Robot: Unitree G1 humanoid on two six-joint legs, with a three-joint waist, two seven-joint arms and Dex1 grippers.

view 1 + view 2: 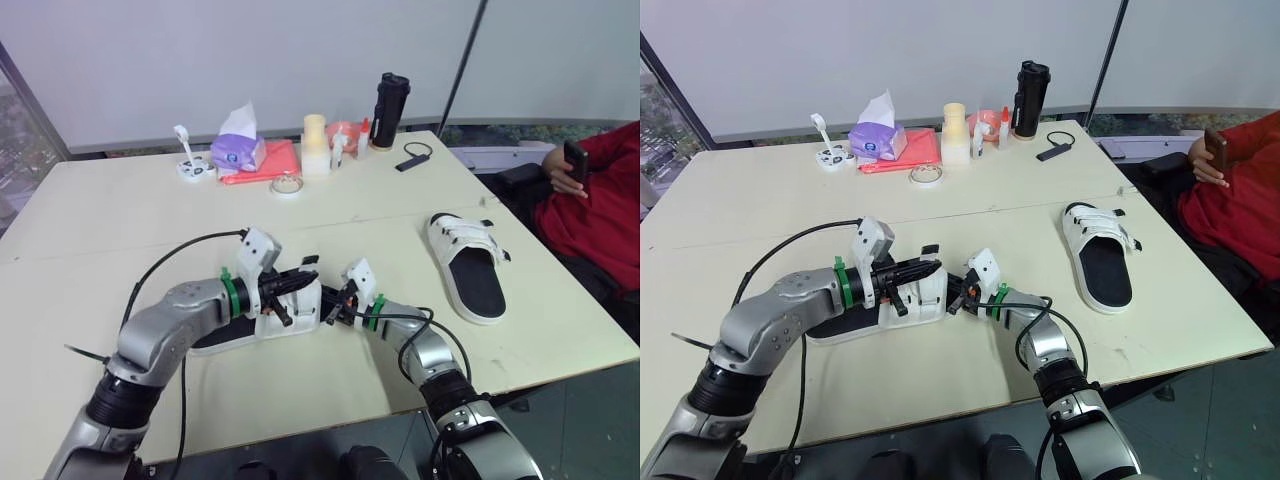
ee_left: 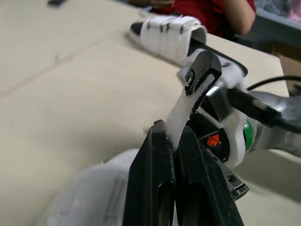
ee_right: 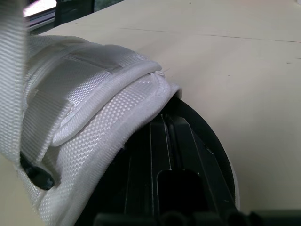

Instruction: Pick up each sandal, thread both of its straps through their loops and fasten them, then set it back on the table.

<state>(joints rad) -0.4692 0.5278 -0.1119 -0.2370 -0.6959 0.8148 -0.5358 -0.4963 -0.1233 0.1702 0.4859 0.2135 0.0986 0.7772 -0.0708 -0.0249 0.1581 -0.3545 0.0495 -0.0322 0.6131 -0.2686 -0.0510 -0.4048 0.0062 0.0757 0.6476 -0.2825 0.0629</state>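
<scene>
The left tool (image 2: 170,135) is pinched tight on a white strap (image 2: 186,103) of the near sandal (image 1: 288,318), which lies on the worktop (image 1: 130,210) close to its front edge. The strap's black tip stands up beyond the grip. The right tool (image 1: 332,305) sits right at that sandal's strapped end; it is closed. The second sandal (image 1: 470,268) lies flat, well apart on the robot's right.

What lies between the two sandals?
The right gripper, at the near sandal; beyond it bare table up to the far sandal, in the left eye view.
</scene>
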